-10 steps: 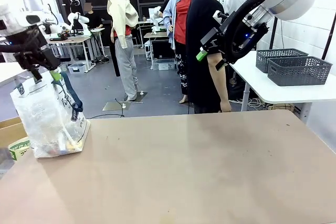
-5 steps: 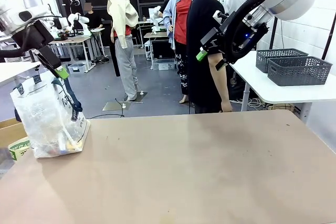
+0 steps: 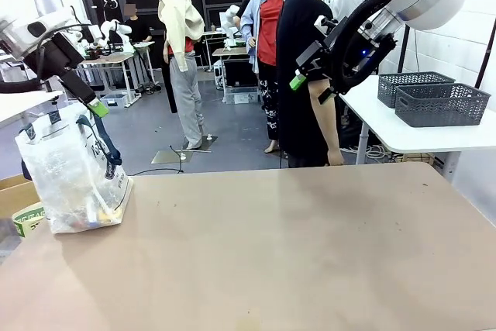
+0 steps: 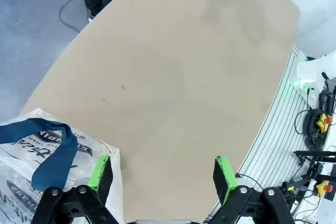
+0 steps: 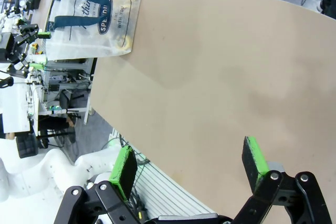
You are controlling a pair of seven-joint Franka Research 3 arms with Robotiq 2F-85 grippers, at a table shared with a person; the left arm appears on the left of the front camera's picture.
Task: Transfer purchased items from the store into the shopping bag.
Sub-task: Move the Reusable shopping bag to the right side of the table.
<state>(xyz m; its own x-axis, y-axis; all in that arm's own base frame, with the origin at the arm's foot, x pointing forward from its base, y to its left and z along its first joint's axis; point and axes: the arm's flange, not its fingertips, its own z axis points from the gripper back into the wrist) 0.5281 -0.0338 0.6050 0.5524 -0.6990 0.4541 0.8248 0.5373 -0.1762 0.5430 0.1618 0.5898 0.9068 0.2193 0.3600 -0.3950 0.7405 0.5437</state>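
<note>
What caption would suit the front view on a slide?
Shopping bag holding colourful packs stands at the table's left edge; both pincers, left and right, hang open above, with a person behind.

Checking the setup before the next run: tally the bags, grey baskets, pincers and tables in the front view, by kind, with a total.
Bag: 1
Grey baskets: 2
Pincers, left and right: 2
Tables, near and side: 2
Total: 7

Shopping bag (image 3: pixel 74 172) standing at table's (image 3: pixel 294 253) left edge, purchased items (image 3: pixel 87 215) inside. Two baskets (image 3: pixel 442 104) on side table (image 3: pixel 403 129) far right.
</note>
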